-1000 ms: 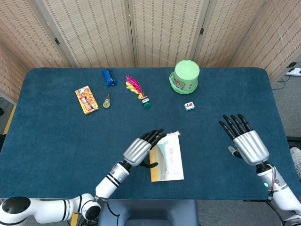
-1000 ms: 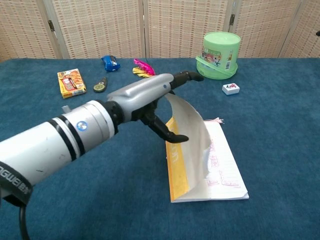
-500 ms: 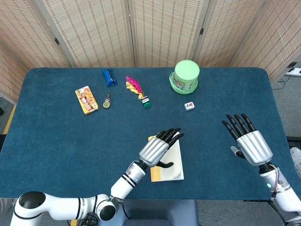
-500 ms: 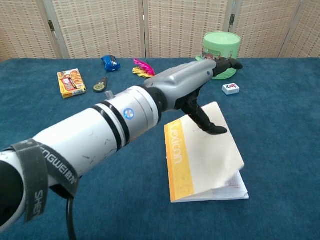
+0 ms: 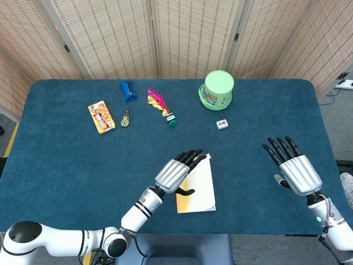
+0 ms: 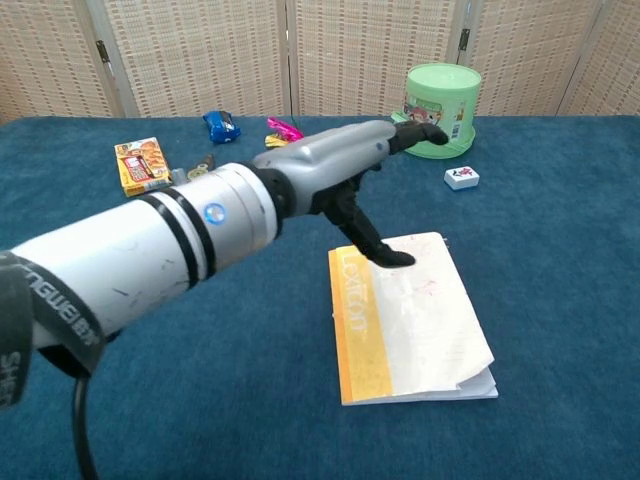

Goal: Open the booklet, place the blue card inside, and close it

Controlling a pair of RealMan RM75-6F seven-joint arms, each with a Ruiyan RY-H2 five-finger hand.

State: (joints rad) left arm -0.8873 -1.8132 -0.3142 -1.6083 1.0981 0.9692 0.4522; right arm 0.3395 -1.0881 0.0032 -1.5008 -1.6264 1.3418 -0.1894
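Note:
The booklet [image 5: 201, 189] lies closed and flat near the table's front edge, with a white cover and a yellow spine strip [image 6: 352, 325] on its left. No blue card shows on or beside it. My left hand [image 5: 176, 171] hovers over the booklet's far left corner with its fingers stretched out and holds nothing. Its thumb [image 6: 380, 252] points down at the cover's far edge, and I cannot tell whether it touches. My right hand [image 5: 292, 167] is raised at the right with its fingers spread and empty, well clear of the booklet; only the head view shows it.
At the back stand a green lidded tub [image 5: 218, 88], a small white tile [image 5: 222, 125], a pink and yellow shuttlecock [image 5: 160, 105], a blue packet [image 5: 128, 90], a small dark tool [image 5: 126, 118] and an orange box [image 5: 101, 116]. My left forearm [image 6: 150, 250] fills the chest view's left.
The booklet's cover, raised a second ago, has come down flat. My left hand swung right with the cover, then drew back left and lifted off it. The right hand drifted slightly right.

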